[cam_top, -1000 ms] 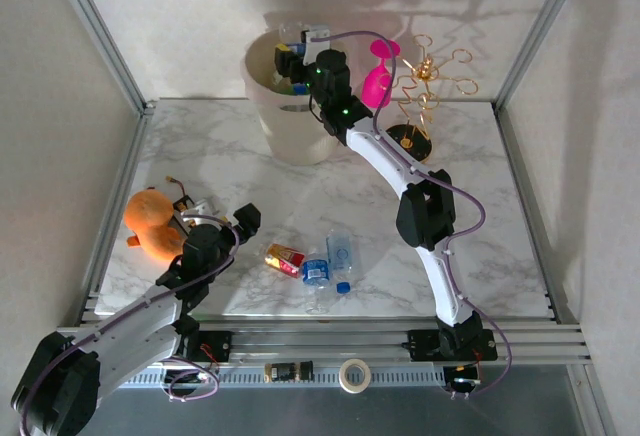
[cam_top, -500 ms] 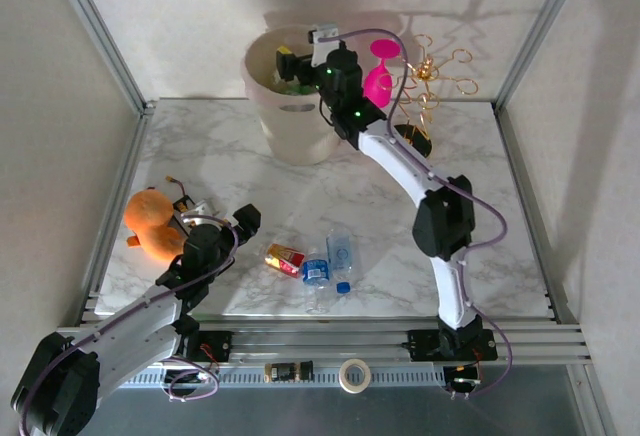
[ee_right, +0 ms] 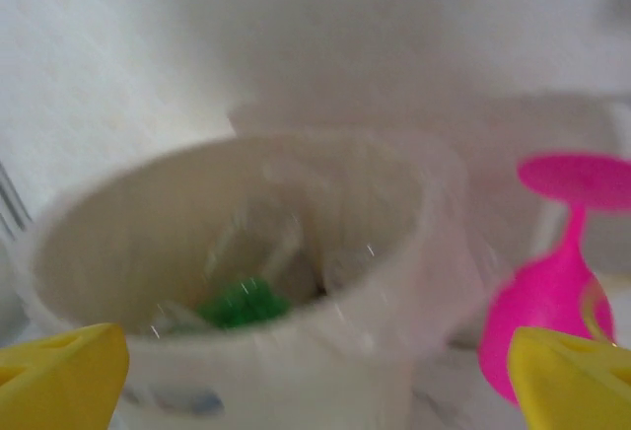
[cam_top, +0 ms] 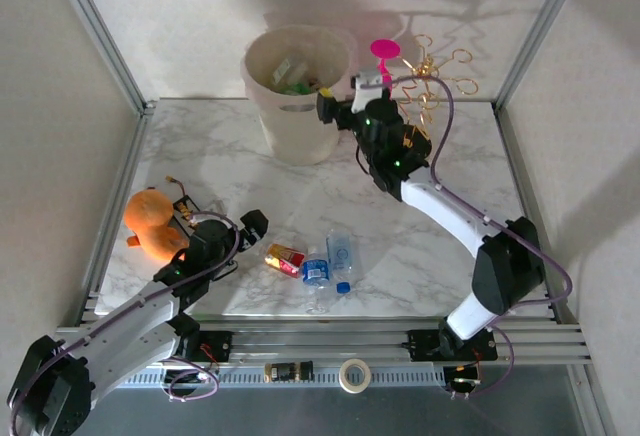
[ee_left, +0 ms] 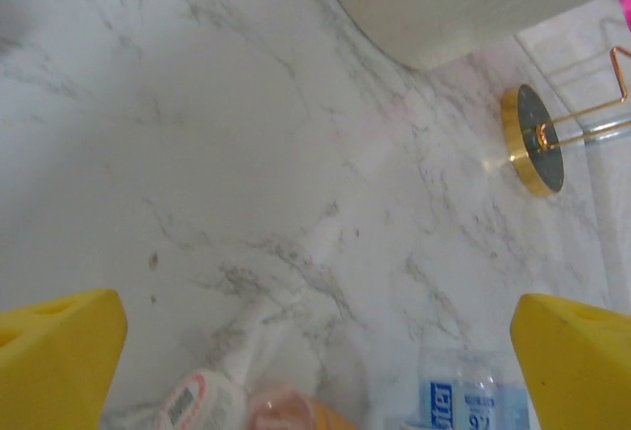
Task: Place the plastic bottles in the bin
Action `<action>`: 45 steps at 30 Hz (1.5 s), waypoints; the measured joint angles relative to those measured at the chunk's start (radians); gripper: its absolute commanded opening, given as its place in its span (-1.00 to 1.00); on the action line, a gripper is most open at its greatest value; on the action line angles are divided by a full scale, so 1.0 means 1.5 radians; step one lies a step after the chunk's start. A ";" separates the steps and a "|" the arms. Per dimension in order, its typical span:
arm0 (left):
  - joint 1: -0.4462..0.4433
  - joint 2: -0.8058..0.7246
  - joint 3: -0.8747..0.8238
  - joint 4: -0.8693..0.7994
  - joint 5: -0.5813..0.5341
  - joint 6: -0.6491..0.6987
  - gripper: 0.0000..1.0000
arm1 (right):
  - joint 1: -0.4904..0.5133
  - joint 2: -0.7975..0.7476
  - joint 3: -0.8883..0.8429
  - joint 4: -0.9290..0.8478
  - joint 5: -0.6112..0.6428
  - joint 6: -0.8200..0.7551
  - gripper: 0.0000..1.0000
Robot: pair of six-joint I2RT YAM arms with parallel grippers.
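Observation:
The cream bin stands at the back of the table with several plastic bottles inside; a green one shows blurred in the right wrist view, within the bin. My right gripper hovers open and empty just right of the bin's rim. Near the front edge lie a red-labelled bottle and two clear blue-labelled bottles. My left gripper is open, low over the table, left of them. The left wrist view catches the red-labelled bottle and a clear bottle between its yellow fingertips.
A pink goblet and a gold wire stand stand right of the bin, close behind the right arm. An orange plush toy lies beside the left arm. Metal frame posts edge the table.
My right gripper has opened wide and pulled back from over the bin toward the right and front. The left arm has crept slightly toward the bottles.

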 measured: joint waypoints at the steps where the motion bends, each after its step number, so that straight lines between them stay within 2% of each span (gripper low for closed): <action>1: -0.006 -0.002 0.008 -0.017 0.002 -0.008 0.99 | 0.000 -0.010 -0.028 0.002 0.008 0.003 0.98; 5: -0.044 -0.003 0.027 -0.077 0.003 -0.057 0.99 | 0.000 -0.036 -0.116 0.005 0.039 0.018 0.98; 12: -0.115 0.000 0.027 -0.152 -0.001 -0.153 0.99 | 0.000 -0.037 -0.142 -0.026 0.087 0.055 0.98; 20: -0.169 0.066 0.035 -0.164 -0.022 -0.231 0.99 | 0.000 -0.044 -0.223 -0.041 0.102 0.092 0.98; 26: -0.198 0.160 0.081 -0.153 -0.033 -0.242 0.99 | 0.000 -0.088 -0.294 -0.039 0.102 0.109 0.98; 41: -0.203 0.372 0.175 -0.078 -0.040 -0.226 0.99 | 0.000 -0.193 -0.413 -0.019 0.102 0.162 0.98; 45: -0.203 0.423 0.208 -0.075 -0.051 -0.211 0.90 | 0.000 -0.211 -0.416 -0.018 0.102 0.167 0.98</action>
